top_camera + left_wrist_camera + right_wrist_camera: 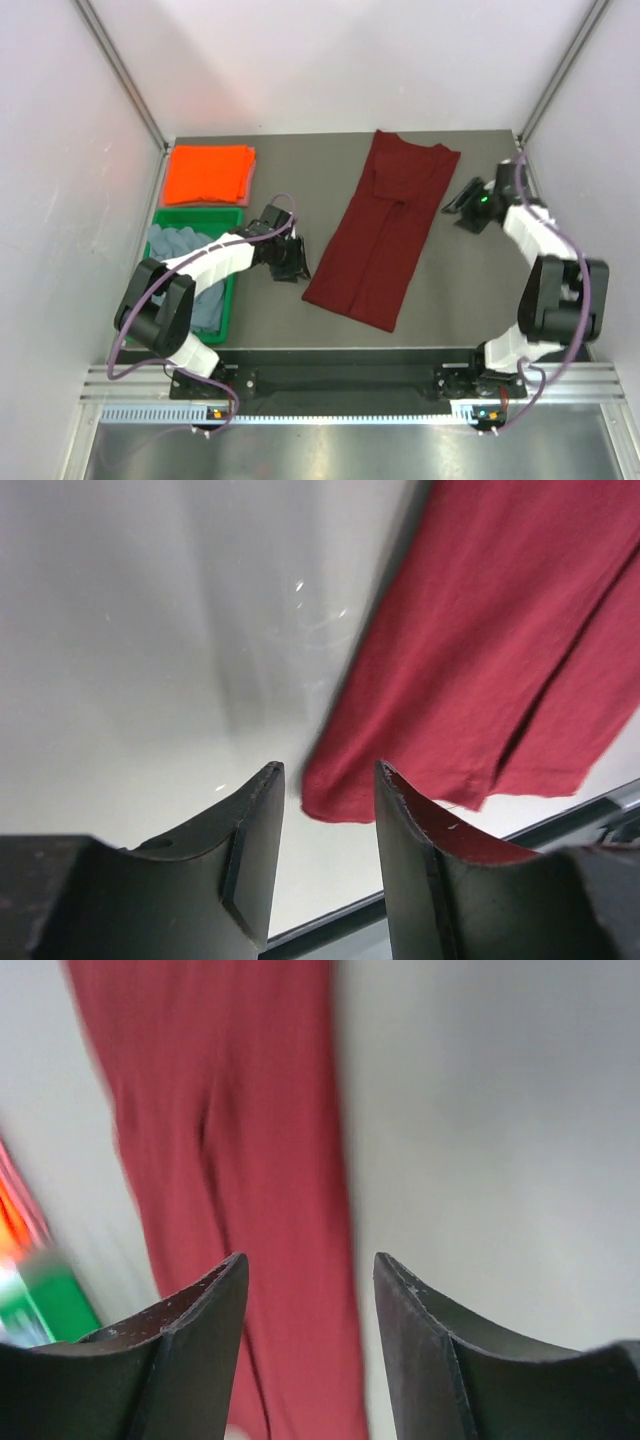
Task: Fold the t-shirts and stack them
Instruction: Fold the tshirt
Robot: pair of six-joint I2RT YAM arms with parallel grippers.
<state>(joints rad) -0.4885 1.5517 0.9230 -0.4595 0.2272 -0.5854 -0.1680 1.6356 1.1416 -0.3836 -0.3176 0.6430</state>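
Two robot arms flank a dark maroon t-shirt (385, 235) spread on the grey worktop (300, 160). The shirt is folded lengthwise into a long strip, both side panels turned in and meeting along a seam down its middle. It lies at a slant, with its collar end toward the far right and its hem toward the near left.

The left gripper (290, 262) sits low over the worktop just beside the shirt's left edge, near the hem corner. Its jaws are parted and hold nothing. In the left wrist view, the two dark fingers (255, 830) frame bare worktop, and the hem corner of the maroon cloth lies just beyond the gap.

The right gripper (460, 200) hovers off the shirt's right edge, level with its upper half. It too is spread apart and empty. The right wrist view shows its fingers (200, 1330) above the blurred maroon strip and grey surface.

At the far left corner a bright orange t-shirt (208, 173) lies folded into a neat square. Just in front of it stands a green plastic tray (195, 212), with a crumpled grey-blue t-shirt (172, 243) in it. The left arm crosses above part of the tray.
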